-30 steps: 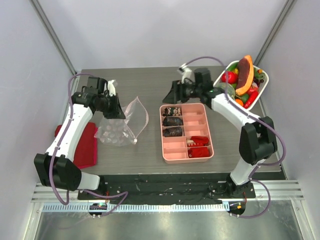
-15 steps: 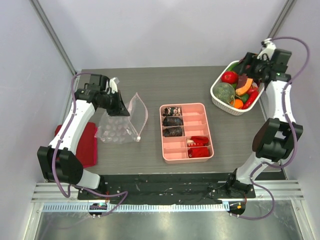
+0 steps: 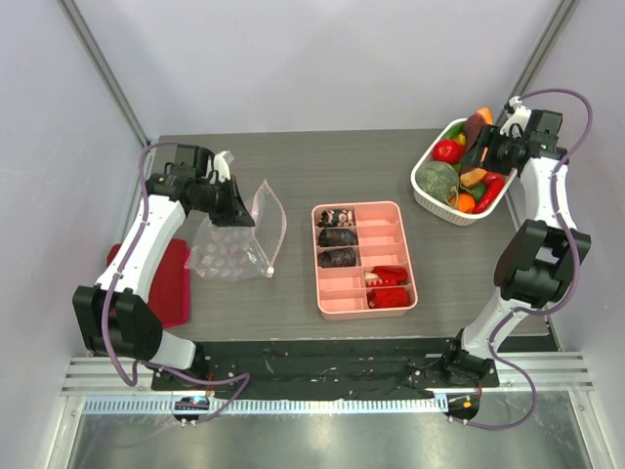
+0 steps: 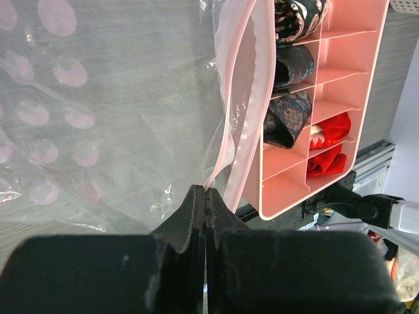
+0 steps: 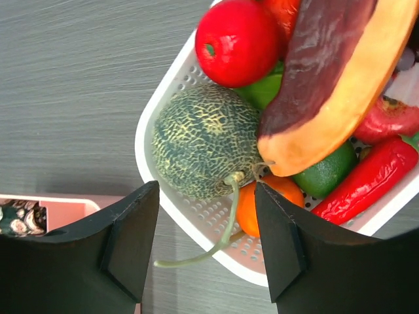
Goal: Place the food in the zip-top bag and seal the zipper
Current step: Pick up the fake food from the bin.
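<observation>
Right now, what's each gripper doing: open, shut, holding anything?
Left gripper: shut, pinching the edge of the zip-top bag.
Right gripper: open, empty, over the melon in the white basket.

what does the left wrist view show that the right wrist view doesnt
Left wrist only: the dotted clear bag, its edge pinched in the shut left end effector. Right wrist only: the tomato and melon in the white basket, under the open right end effector. Both: the pink tray and grey table.
</observation>
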Robot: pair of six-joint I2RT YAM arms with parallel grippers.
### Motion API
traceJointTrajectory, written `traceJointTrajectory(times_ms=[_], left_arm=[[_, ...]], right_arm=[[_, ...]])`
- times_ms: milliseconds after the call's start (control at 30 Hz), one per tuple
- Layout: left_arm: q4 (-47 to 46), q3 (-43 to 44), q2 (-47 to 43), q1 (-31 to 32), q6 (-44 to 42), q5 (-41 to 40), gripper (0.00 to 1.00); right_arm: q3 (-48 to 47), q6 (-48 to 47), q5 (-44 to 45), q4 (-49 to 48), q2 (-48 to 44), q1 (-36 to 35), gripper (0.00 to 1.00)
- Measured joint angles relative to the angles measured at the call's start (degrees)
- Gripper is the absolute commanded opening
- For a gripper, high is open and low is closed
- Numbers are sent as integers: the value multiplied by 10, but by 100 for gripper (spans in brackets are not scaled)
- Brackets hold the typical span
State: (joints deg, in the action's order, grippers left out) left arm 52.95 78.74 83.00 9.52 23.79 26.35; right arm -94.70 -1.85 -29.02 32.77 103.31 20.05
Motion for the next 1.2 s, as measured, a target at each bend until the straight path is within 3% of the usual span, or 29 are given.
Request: traceJointTrajectory(times_ms=[167,367,633,867,1200], left_arm=[[0,0,0,0,-2,3,0],[-1,0,0,0,-2,8,0],[-2,0,0,1,-8,8,0],[-2,0,0,1,-18,8,0],[-2,0,4,1,-20,9,0]], right_arm=[[12,27,18,-12,9,16,68],[117,116,-2,-102,6,66,68],[256,264,-54,-326,7,80,66],[287,354,-61,-477,33,79,65],[326,429,-61,-582,56,82,65]])
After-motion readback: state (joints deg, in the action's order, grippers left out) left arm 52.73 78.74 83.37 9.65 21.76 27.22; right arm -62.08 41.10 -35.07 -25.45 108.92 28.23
